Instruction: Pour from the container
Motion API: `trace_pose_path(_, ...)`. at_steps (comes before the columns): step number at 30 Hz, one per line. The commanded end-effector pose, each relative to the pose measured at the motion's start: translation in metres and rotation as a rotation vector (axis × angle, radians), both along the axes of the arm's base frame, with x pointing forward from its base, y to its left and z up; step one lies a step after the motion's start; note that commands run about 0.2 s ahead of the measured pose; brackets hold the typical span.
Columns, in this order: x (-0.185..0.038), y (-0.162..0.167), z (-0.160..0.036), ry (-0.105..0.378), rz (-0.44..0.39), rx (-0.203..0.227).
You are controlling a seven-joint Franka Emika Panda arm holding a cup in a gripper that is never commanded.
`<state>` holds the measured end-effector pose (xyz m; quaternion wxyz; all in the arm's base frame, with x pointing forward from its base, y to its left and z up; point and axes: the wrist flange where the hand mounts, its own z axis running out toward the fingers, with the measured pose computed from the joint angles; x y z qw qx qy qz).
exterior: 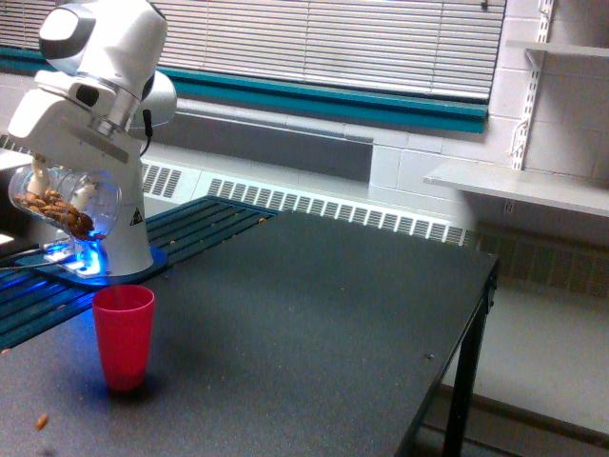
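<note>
Upper left: gripper (59, 181) holding tipped clear jar (65, 203), nuts inside. Lower left: red cup (124, 335), one nut (42, 420) on table (314, 314). Pouring not finished.

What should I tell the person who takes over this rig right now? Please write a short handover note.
Gripper: shut on the clear jar, held tilted above the table; the jaws themselves are hard to see.
Jar: brown nut-like pieces inside.
Red cup: upright on the table, below and toward the exterior view's right of the jar.
Done: unclear; one brown piece lies on the table near the cup.
Left: get the pieces into the cup.
</note>
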<state>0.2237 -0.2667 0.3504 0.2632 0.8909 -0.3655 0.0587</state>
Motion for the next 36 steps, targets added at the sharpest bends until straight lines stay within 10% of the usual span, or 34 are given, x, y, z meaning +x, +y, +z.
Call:
trace_pose_path(1, -0.0019, 0.0016, 0.0017, 0.024, 0.024, -0.013)
trace_pose_path(36, 0.0001, 0.0039, 0.0011, 0.071, 0.067, -0.047)
